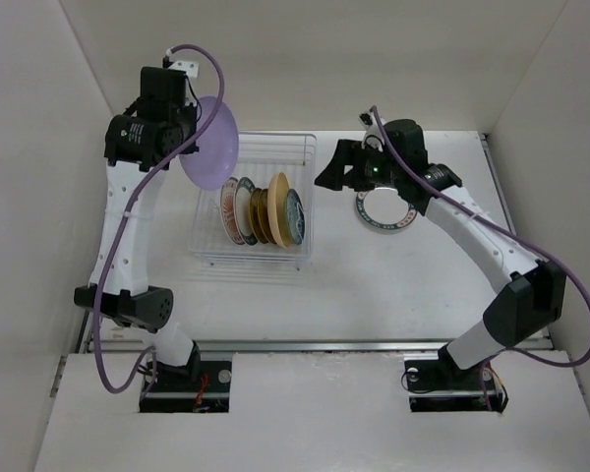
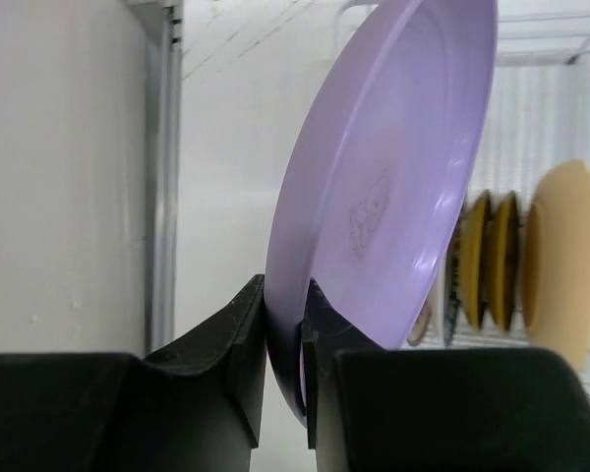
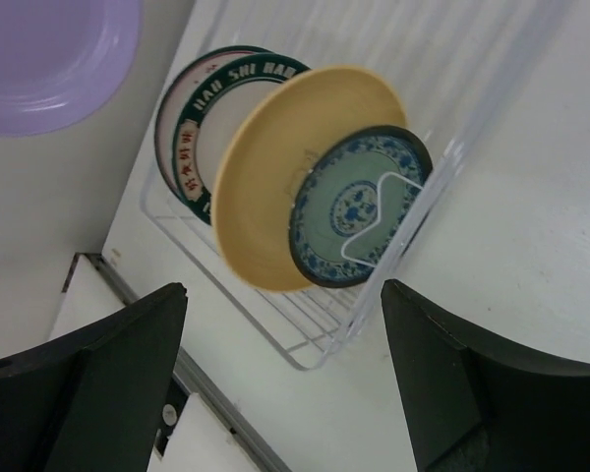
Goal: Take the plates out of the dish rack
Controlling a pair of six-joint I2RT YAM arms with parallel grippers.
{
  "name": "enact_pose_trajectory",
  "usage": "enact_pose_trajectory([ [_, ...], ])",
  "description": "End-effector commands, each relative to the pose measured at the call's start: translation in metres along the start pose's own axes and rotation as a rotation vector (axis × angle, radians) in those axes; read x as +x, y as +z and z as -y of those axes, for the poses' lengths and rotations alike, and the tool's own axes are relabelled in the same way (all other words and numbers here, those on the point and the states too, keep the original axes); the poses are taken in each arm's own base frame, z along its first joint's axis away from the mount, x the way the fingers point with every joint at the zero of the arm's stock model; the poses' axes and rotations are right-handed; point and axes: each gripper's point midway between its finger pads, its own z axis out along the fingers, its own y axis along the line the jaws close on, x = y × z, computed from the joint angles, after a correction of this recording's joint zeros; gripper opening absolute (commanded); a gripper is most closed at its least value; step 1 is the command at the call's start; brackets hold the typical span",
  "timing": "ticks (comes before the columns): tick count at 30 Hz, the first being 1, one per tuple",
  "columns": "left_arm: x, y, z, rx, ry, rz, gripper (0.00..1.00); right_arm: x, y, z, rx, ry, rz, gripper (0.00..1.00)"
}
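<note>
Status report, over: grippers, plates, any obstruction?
Left gripper shut on lavender plate, held out of dish rack. Right gripper open, empty. Several plates upright in rack. Nothing blocking.

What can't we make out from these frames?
Top view: right arm covers the top edge of the teal-rimmed plate on the table; pattern unreadable.
Left wrist: lavender plate blocks most of the dish rack; plate count unclear.
Left wrist: its embossed mark too faint to read.
Right wrist: yellow plate hides whatever stands behind it.
</note>
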Motion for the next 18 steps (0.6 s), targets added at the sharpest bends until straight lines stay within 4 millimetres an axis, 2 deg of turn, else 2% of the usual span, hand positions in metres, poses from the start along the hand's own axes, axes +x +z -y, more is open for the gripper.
enact_pose_trajectory([
  [1,-0.029,-0.040,0.017,0.155,-0.116,0.141,0.00,-0.031,-0.003,-0.037,-0.124,-0.094,0.095,0.86],
  [2,-0.023,-0.042,0.042,0.293,-0.111,0.114,0.00,-0.034,0.000,-0.040,-0.137,-0.099,0.100,0.86],
  [4,-0.010,-0.031,0.073,0.427,-0.112,0.040,0.00,-0.025,0.010,-0.051,-0.179,-0.108,0.065,0.86],
  [5,-0.002,-0.034,0.094,0.548,-0.116,-0.003,0.00,-0.027,0.012,-0.052,-0.182,-0.099,0.070,0.86],
  [6,0.004,-0.032,0.105,0.597,-0.127,-0.035,0.00,-0.023,0.013,-0.057,-0.201,-0.103,0.058,0.86],
  [8,0.020,-0.024,0.127,0.688,-0.121,-0.115,0.00,-0.027,0.022,-0.054,-0.191,-0.080,0.073,0.86],
  [9,0.024,-0.028,0.139,0.762,-0.123,-0.138,0.00,-0.023,0.024,-0.050,-0.177,-0.061,0.067,0.86],
  [10,0.025,-0.029,0.145,0.797,-0.125,-0.150,0.00,-0.026,0.024,-0.049,-0.172,-0.064,0.081,0.86],
  [14,0.035,-0.026,0.164,0.894,-0.102,-0.203,0.00,-0.011,0.039,-0.042,-0.186,-0.036,0.039,0.86],
  [15,0.037,-0.030,0.166,0.916,-0.105,-0.217,0.00,-0.011,0.043,-0.041,-0.188,-0.019,0.039,0.82],
  [16,0.038,-0.032,0.171,0.961,-0.097,-0.223,0.00,-0.003,0.048,-0.040,-0.186,-0.015,0.018,0.74],
  [17,0.039,-0.035,0.172,0.973,-0.099,-0.233,0.00,-0.002,0.047,-0.042,-0.195,-0.003,0.011,0.62],
  [18,0.039,-0.034,0.172,0.975,-0.090,-0.228,0.00,0.002,0.053,-0.037,-0.188,0.003,-0.001,0.45],
])
